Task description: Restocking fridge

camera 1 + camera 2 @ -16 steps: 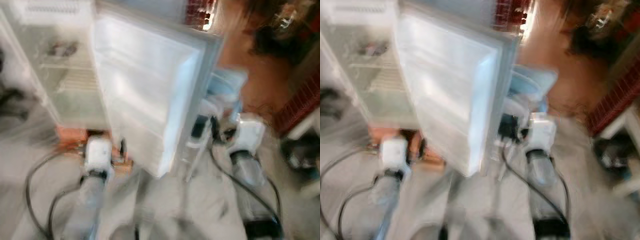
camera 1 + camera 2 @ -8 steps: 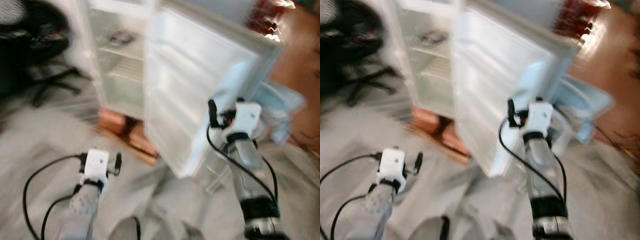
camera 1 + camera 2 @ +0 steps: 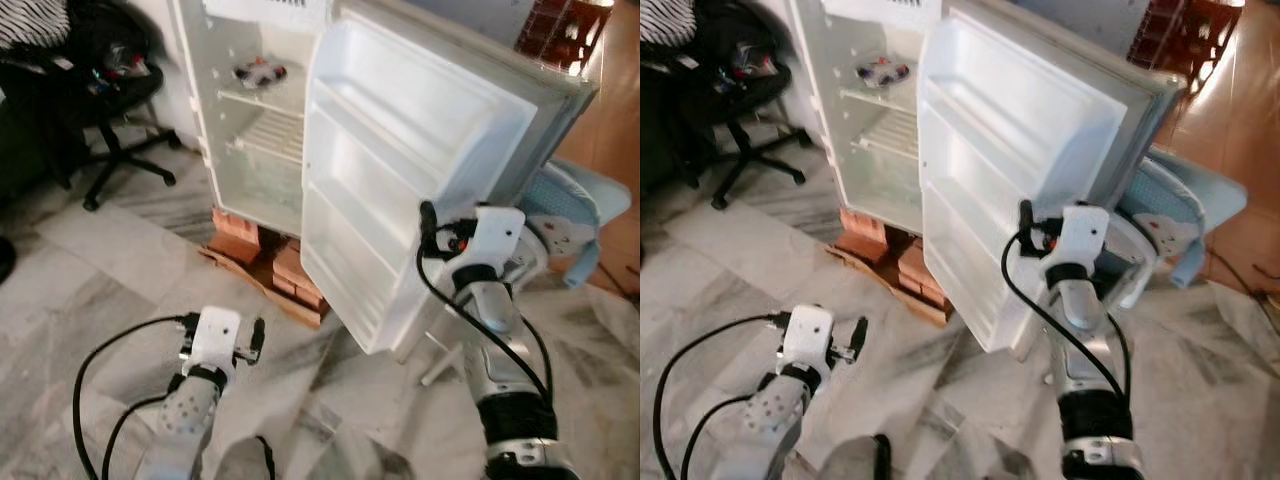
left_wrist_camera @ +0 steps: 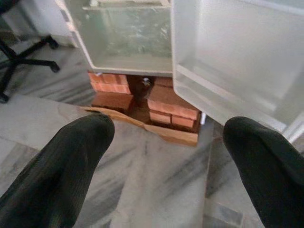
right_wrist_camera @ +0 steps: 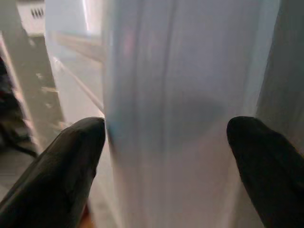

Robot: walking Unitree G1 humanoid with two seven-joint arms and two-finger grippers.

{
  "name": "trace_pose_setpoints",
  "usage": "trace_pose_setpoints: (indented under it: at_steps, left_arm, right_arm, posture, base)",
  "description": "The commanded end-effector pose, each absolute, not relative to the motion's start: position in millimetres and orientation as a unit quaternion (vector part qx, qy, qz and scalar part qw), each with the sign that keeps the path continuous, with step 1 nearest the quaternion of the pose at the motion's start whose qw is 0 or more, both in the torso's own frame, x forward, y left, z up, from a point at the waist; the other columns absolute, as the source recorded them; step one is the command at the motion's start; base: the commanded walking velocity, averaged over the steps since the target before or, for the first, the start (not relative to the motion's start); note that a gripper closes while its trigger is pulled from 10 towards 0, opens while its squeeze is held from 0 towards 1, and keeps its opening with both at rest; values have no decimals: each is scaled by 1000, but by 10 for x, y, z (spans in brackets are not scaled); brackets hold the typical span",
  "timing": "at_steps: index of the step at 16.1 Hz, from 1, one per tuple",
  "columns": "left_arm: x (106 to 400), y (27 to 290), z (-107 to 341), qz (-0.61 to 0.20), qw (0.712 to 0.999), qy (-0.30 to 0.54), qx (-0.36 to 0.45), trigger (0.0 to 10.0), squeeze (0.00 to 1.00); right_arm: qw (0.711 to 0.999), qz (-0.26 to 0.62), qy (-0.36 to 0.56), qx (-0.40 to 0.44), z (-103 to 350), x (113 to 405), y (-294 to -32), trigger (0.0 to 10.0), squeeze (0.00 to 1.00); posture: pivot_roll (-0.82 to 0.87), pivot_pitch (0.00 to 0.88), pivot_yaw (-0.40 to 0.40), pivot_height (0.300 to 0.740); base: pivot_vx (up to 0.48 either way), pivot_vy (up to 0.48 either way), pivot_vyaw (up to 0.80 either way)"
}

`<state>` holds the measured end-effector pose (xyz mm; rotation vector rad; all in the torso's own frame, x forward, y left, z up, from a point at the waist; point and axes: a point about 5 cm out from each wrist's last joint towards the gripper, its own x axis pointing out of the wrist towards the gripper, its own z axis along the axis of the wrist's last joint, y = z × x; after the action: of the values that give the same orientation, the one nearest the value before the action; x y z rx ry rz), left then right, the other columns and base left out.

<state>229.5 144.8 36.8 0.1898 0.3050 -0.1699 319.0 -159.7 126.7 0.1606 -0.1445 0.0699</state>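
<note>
I stood before the fridge [image 3: 250, 130] with its door [image 3: 410, 170] swung wide toward me, its moulded racks bare. Inside, on the upper wire shelf [image 3: 262, 95] near the middle, lay one small packet [image 3: 258, 72]; I could not tell what it was. The cabinet sat raised on a stack of bricks [image 3: 270, 265] on the marble floor [image 3: 100, 270].

My right tool [image 5: 166, 137] was up at the door's outer edge on the right, its two black fingers spread to either side of that pale edge; whether they touched it I could not tell. My left tool [image 4: 164, 137] hung low at the near left, over the floor, fingers spread and holding nothing, looking toward the bricks and the door's bottom rack.

I judged the step in hand to be getting the door open and steady; no stock was in either tool. A light blue chair [image 3: 575, 205] stood just behind the door at the right, and an office chair [image 3: 110, 110] at the far left.

The next move, as I judged it, called for letting go of the door edge without nudging it and fetching something to stock; where the goods lay, I could not see.
</note>
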Motion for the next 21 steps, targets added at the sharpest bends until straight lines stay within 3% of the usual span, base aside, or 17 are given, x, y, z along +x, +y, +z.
trace_pose_setpoints:
  at_steps: [1, 2, 3, 5, 6, 7, 9, 10, 11, 13, 15, 18, 21]
  left_arm:
    - [2316, 1443, 403, -90, 980, 149, 98, 10000, 0]
    - [2316, 1442, 403, -91, 980, 150, 98, 10000, 0]
    - [2311, 1440, 403, -91, 979, 151, 99, 10000, 0]
    - [2293, 1447, 399, -89, 979, 153, 99, 10000, 0]
    - [2288, 1453, 395, -87, 979, 154, 98, 10000, 0]
    - [2274, 1462, 393, -85, 979, 156, 97, 10000, 0]
    - [2264, 1466, 390, -85, 979, 157, 97, 10000, 0]
    - [2258, 1476, 381, -87, 978, 161, 97, 10000, 0]
    - [2258, 1477, 379, -88, 978, 162, 97, 10000, 0]
    - [2266, 1463, 380, -93, 977, 163, 100, 10000, 0]
    - [2263, 1464, 382, -96, 976, 165, 104, 10000, 0]
    - [2262, 1479, 388, -96, 975, 166, 107, 10000, 0]
    - [2261, 1483, 387, -95, 975, 166, 109, 10000, 0]
  right_arm:
    - [977, 117, -91, 154, 1429, 3173, -1364, 10000, 0]
    - [961, 163, -96, 202, 1513, 3144, -1235, 10000, 0]
    - [923, 263, -111, 259, 1708, 3019, -1013, 10000, 0]
    - [848, 440, -99, 280, 1862, 2647, -771, 10000, 0]
    - [839, 463, -86, 273, 1823, 2586, -769, 10000, 0]
    - [823, 524, -6, 219, 1510, 2385, -931, 10000, 0]
    - [807, 558, 38, 191, 1361, 2244, -1065, 10000, 0]
    - [786, 593, 140, 105, 1068, 2022, -1431, 10000, 0]
    - [783, 594, 166, 83, 1004, 1984, -1518, 10000, 0]
    - [827, 516, 222, -29, 770, 2164, -1836, 10000, 0]
    - [907, 341, 202, -140, 758, 2666, -2076, 10000, 0]
    - [956, 222, 100, -166, 1128, 3082, -2073, 10000, 0]
    - [960, 279, 6, -26, 1438, 3151, -1707, 10000, 0]
  posture:
    - [156, 71, -32, 740]
    - [156, 71, -32, 740]
    - [159, 70, -35, 740]
    - [165, 72, -43, 740]
    - [165, 72, -43, 740]
    - [168, 74, -44, 740]
    - [169, 76, -43, 740]
    - [160, 80, -38, 740]
    - [159, 80, -37, 740]
    - [157, 81, -33, 740]
    - [161, 83, -27, 740]
    - [172, 84, -24, 740]
    - [177, 86, -26, 740]
  base:
    - [0, 0, 0]
    - [0, 0, 0]
    - [0, 0, 0]
    - [0, 0, 0]
    - [0, 0, 0]
    - [0, 0, 0]
    - [0, 0, 0]
    - [0, 0, 0]
    - [0, 0, 0]
    - [0, 0, 0]
    - [0, 0, 0]
    - [0, 0, 0]
    - [0, 0, 0]
